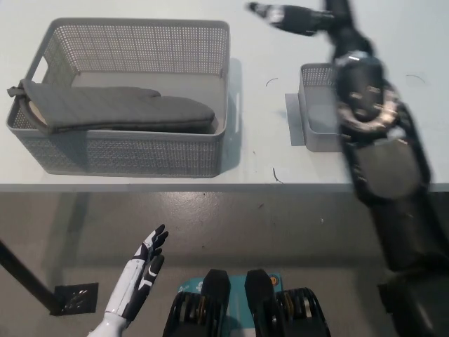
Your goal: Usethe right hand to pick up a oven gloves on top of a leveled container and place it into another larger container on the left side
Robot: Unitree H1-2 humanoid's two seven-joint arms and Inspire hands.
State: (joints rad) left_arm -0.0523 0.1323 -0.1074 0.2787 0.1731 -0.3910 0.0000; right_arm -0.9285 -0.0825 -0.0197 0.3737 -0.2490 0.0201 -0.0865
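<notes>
While the oven glove [112, 109] lies in the large basket [126, 158], both hands' fingers spread empty.

Clearances, as we see them: the large basket [130, 151] fills the table's [259, 151] left half, its walls rising close to the front edge. We find its interior blocked only along the front by the oven glove [116, 109], lying lengthwise and draped over the left rim. A bare strip of table runs front to back between this basket and the small container [316, 116]. The right arm [372, 119] crosses over that container's right side; the right hand [287, 15], blurred, seems to hover near the far edge.
</notes>
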